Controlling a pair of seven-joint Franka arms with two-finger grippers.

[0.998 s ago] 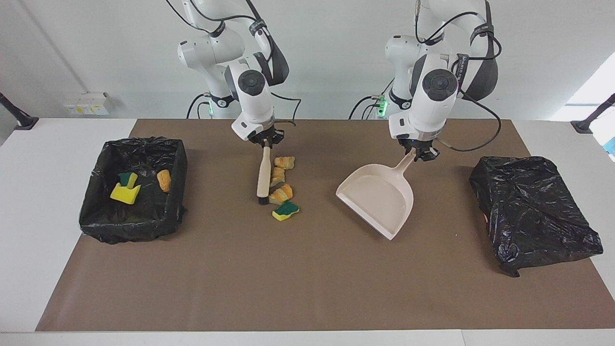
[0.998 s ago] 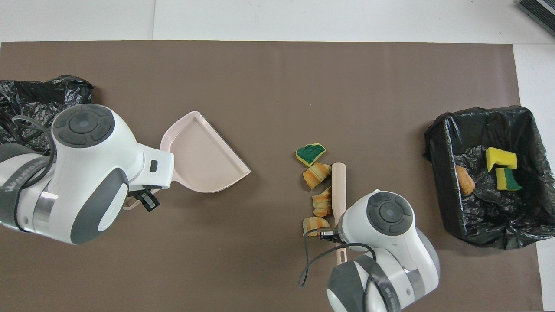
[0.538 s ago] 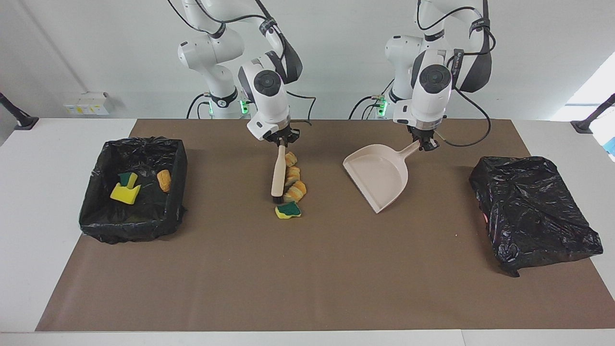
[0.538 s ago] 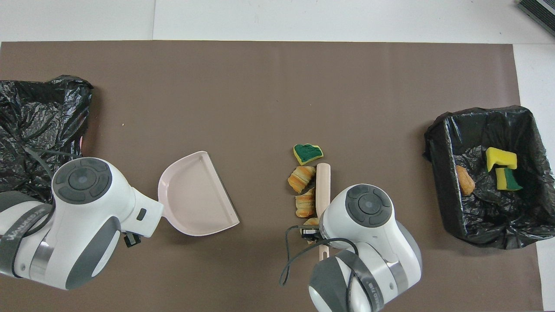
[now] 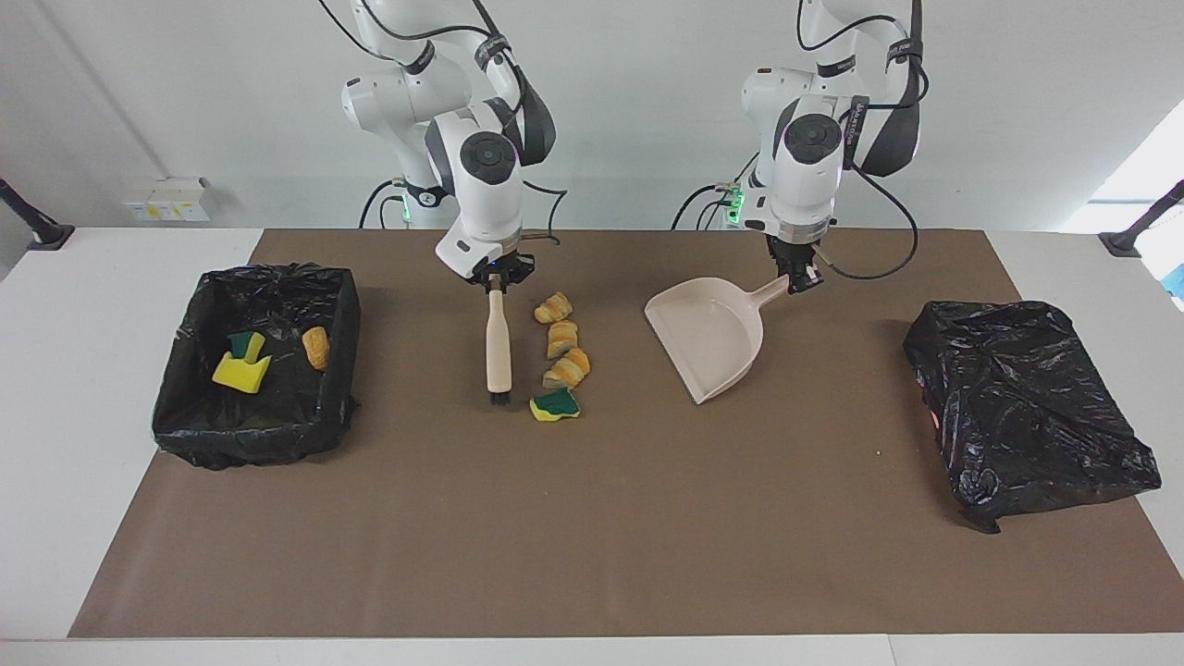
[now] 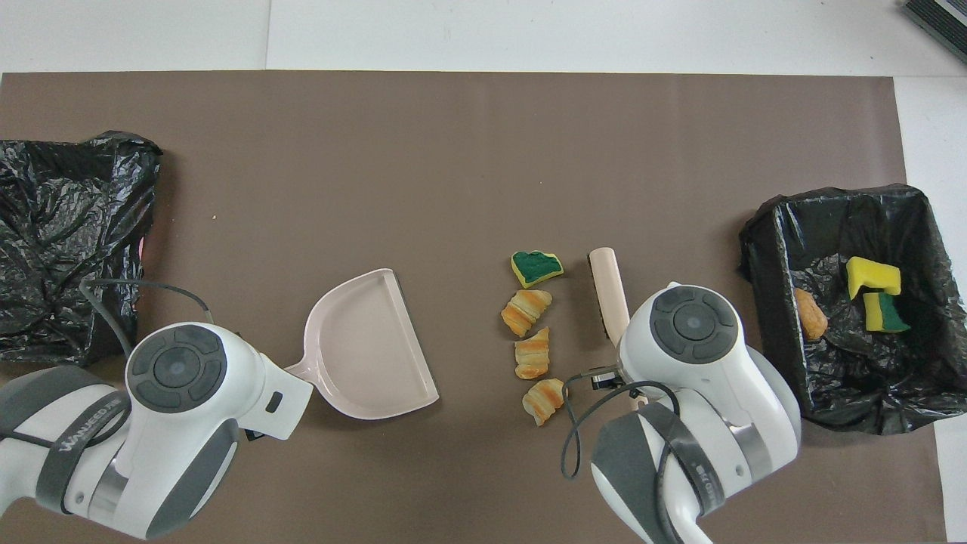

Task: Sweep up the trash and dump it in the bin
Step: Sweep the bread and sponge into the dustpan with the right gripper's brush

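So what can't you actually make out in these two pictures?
- Overhead view: the right gripper's grip on the brush, hidden under the arm's wrist.
- Overhead view: the left gripper on the dustpan handle, hidden likewise.
- Both views: whatever lies under the crumpled black bag.

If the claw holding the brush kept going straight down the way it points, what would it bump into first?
The right claw points down across the brush it grips, so the bristles would likely press into the brown mat first. The bread scraps lie beside that line, not in it.
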